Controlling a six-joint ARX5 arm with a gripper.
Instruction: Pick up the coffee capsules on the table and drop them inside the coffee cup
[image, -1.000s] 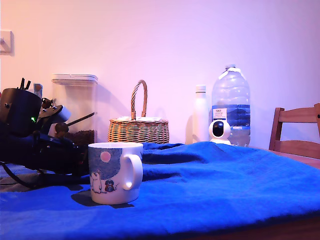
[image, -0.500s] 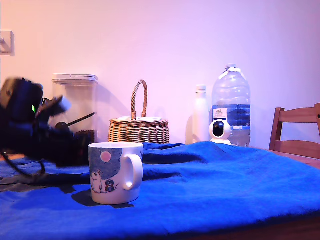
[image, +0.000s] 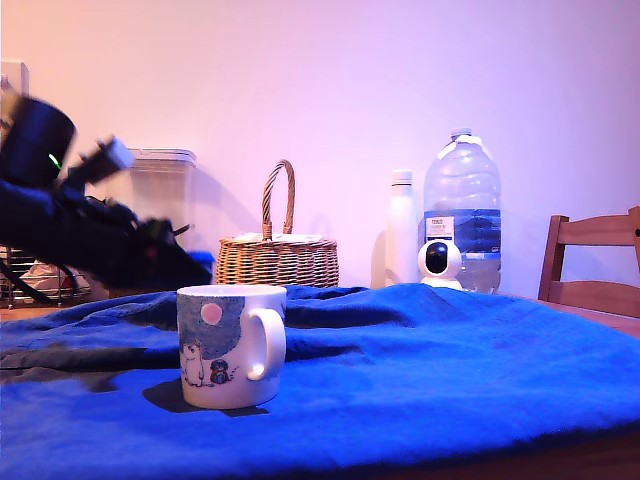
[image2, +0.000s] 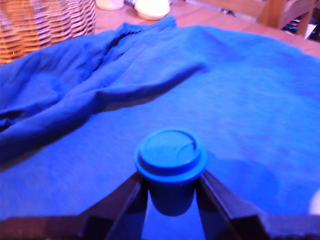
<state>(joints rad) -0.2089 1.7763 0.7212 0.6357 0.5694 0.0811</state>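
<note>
Table (image: 450, 370), blue rumpled cloth, fills lower half of ext. view; brown wood edge at lower right. Arm is a dark motion-blurred mass at upper left of ext. view, raised off the cloth and above/behind the coffee cup (image: 230, 345), which stands upright at lower left-centre: white mug, blue patch, pink dot, small cartoon figs, handle toward ext. view's right. Bkgd, not task: wicker basket (image: 277, 255), clear container (image: 160, 200), white bottle (image: 401, 225), big water jug (image: 462, 205), small camera (image: 439, 260), chair (image: 595, 265). Gripper (image2: 172, 192) closed on one coffee capsule (image2: 171, 160), fingers (image2: 122, 200) pinching body from both sides, rimmed round end facing wrist cam; centre-bottom of wrist frame. Capsule reads blue under this light, true colour n/a; tapered below rim, foil w/ a faint crease. Progress (est.): pick done for this pod, carry under way, drop not yet made. Cup contents not visible; no other capsules seen on cloth, count left unknown.
</note>
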